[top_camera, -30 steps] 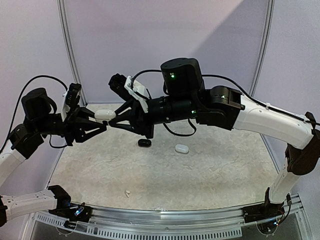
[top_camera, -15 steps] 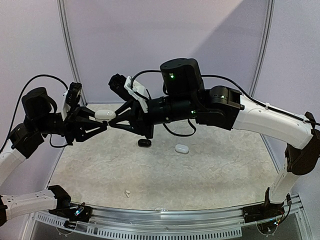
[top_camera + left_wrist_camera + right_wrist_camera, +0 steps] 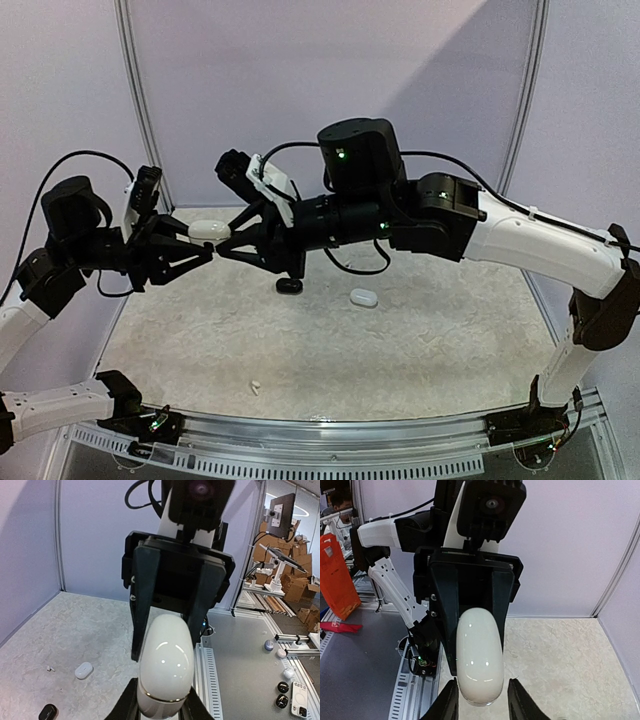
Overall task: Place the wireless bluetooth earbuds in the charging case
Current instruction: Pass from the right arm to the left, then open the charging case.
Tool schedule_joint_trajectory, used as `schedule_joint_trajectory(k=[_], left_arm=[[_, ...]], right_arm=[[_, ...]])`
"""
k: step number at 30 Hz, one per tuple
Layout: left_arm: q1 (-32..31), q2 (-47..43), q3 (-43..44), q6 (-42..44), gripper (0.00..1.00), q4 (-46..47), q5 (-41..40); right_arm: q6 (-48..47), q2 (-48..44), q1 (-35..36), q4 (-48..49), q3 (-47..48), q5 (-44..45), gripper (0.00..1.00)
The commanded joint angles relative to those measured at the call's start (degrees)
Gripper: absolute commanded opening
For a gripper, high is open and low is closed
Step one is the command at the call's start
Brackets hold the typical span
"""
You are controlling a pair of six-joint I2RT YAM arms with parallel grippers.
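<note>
One white charging case (image 3: 208,229) gripped by left pincer (image 3: 202,240), right pincer (image 3: 228,238) straddling.

The held case (image 3: 210,229): shiny white w/ a thin dark line round it. Both the left gripper (image 3: 160,707) & right gripper (image 3: 480,700): black. The left arm (image 3: 50,405) & right arm (image 3: 540,245): white & black, w/ tiny green lights (image 3: 344,152) on the right one. The table (image 3: 400,365): pale grey-white, blotchy like stone. On it: black case (image 3: 289,286), white case (image 3: 363,297), white earbud (image 3: 254,386). The walls (image 3: 300,70): light purple. An orange thing (image 3: 337,575) at one edge.
</note>
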Motion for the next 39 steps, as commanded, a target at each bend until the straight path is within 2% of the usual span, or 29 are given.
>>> schedule_joint_trajectory(k=[1, 4, 11, 15, 16, 26, 32, 39], left_arm=[[-0.9, -1.5, 0.0, 1.6, 0.0, -0.8, -0.8], [-0.9, -1.7, 0.3, 2.7, 0.0, -3.0, -1.3], [-0.9, -3.1, 0.2, 4.8, 0.0, -5.6, -3.6], [-0.9, -3.7, -0.5, 5.2, 0.0, -5.8, -3.8], [-0.9, -3.7, -0.4, 5.8, 0.0, -6.0, -3.7], [-1.0, -3.2, 0.7, 15.5, 0.0, -10.9, -5.6], [-1.0, -3.0, 1.7, 16.7, 0.0, -12.4, -6.0], [-1.1, -2.5, 1.3, 14.2, 0.0, -11.1, -6.3]], right_arm=[[0.3, 1.2, 0.2, -2.1, 0.5, 3.2, 0.41], [0.1, 0.6, 0.2, -2.3, 0.6, 4.0, 0.54], [-0.5, -0.6, 0.2, -3.4, 1.0, 5.1, 0.68], [-0.5, -1.1, 0.2, -6.4, 2.2, 5.6, 0.97], [-0.4, -1.5, 0.2, -6.7, 2.3, 5.8, 0.99], [1.1, 0.5, 0.3, -1.9, 3.9, 3.7, 0.99], [0.2, 4.2, 0.2, -2.2, 6.7, 6.4, 0.99], [-1.5, 6.6, 0.2, -4.5, 8.4, 7.4, 0.99]])
